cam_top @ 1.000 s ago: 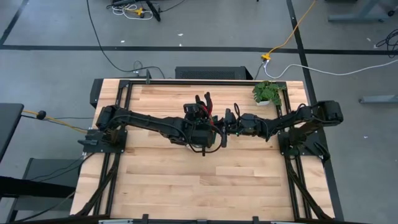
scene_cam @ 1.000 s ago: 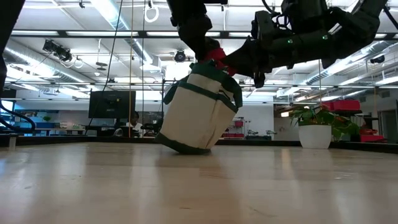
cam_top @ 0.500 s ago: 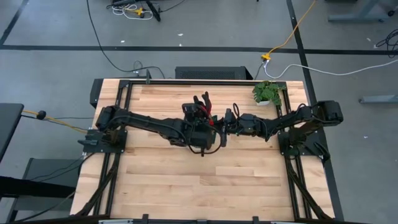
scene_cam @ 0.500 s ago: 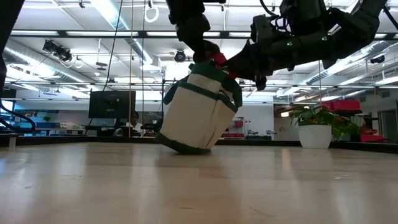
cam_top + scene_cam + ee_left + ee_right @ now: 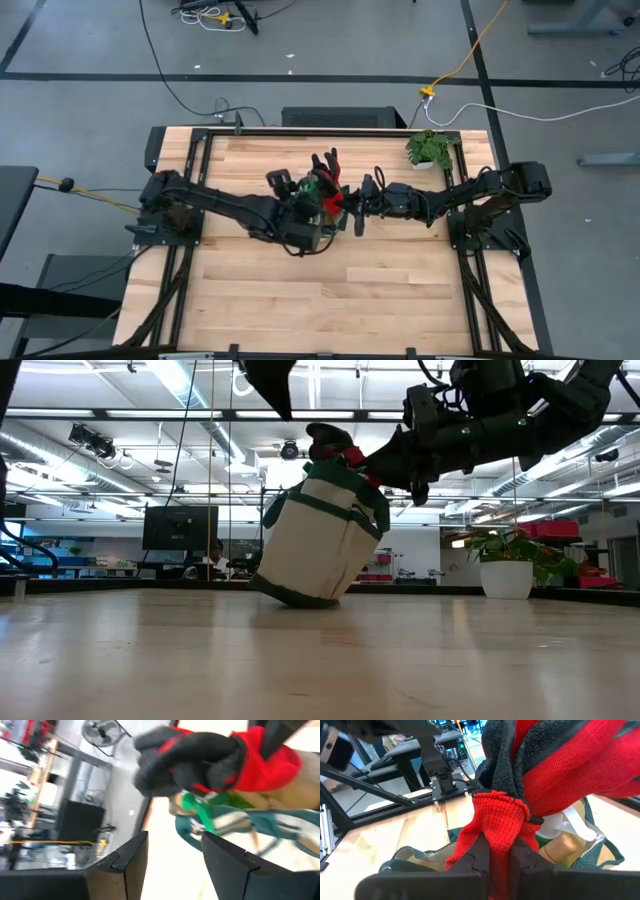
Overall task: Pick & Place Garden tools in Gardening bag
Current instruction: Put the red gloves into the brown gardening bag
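Observation:
The beige bag with dark green trim [image 5: 315, 540] stands tilted on one bottom edge at the table's middle, and shows under the arms in the high view [image 5: 322, 212]. The red-and-black gloves [image 5: 335, 440] sit at its open mouth. My right gripper [image 5: 499, 857] is shut on them just right of the bag [image 5: 352, 205]. My left gripper [image 5: 172, 855] is open and empty, up and to the left of the bag [image 5: 268, 382]. The green spray bottle with white top [image 5: 554, 836] and a wooden handle [image 5: 561, 848] lie inside the bag. My right gripper pinches a glove's red cuff [image 5: 492, 827] between its two fingers. The fingers come about level from the table's right side. The gloves' black finger ends [image 5: 502, 755] stick out beyond the cuff, over the bag's open mouth.
A small leafy plant in a white pot [image 5: 430, 148] stands at the table's far right corner and shows in the low view [image 5: 508, 565]. Bare wooden table [image 5: 320, 300] lies toward the near edge. People and screens show in the room behind.
My left gripper has drawn away from the gloves, going up and toward the table's left. The gloves stay at the bag's mouth in my right gripper, and their black finger ends now show free. The bag keeps its tilt.

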`<move>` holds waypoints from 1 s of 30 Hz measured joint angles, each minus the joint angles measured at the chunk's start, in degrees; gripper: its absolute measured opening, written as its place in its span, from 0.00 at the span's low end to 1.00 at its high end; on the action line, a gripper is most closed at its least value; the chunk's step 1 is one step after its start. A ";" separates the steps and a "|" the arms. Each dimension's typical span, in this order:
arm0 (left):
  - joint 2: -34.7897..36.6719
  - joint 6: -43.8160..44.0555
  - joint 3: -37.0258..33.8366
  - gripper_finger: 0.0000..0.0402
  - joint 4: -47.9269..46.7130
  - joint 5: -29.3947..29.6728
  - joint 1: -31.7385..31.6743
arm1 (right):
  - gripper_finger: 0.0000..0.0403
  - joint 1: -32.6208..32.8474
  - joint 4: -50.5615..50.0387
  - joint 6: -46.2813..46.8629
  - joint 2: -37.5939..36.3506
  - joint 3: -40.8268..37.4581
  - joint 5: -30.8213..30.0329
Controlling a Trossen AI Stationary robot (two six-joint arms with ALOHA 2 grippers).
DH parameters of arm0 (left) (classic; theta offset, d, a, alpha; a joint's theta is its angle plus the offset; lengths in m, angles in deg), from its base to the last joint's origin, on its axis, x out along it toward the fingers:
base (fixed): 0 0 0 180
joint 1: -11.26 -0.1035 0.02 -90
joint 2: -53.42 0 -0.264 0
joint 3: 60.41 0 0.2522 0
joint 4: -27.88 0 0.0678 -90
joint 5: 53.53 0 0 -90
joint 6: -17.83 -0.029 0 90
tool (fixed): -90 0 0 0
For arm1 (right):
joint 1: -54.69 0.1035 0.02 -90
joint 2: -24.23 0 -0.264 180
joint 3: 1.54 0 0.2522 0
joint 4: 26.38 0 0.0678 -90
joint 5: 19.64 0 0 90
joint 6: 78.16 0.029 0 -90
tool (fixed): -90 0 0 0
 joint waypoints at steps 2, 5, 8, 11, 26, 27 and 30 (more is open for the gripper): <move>1.42 1.77 -1.95 0.47 0.52 -1.60 0.68 | 0.05 0.00 0.16 -0.20 0.00 0.21 0.00; 3.34 4.42 -6.47 0.47 2.05 -2.11 1.41 | 0.05 0.04 -0.64 -1.32 0.02 1.47 0.07; 4.91 7.84 -12.24 0.47 4.09 -2.24 1.55 | 0.05 0.07 -3.74 -1.94 0.02 3.00 0.02; 6.41 10.25 -18.44 0.47 7.88 -1.55 1.48 | 0.05 0.10 -6.53 -2.55 0.42 4.69 0.00; 10.33 16.17 -38.04 0.47 24.88 0.88 0.07 | 0.08 0.39 -14.54 -3.37 12.79 16.78 2.72; 10.60 17.12 -38.77 0.47 25.09 1.17 0.05 | 0.08 0.39 -16.64 -3.57 12.79 17.74 2.60; 11.80 19.67 -41.00 0.47 24.87 1.84 0.08 | 0.09 0.46 -19.68 -4.41 12.79 19.24 2.60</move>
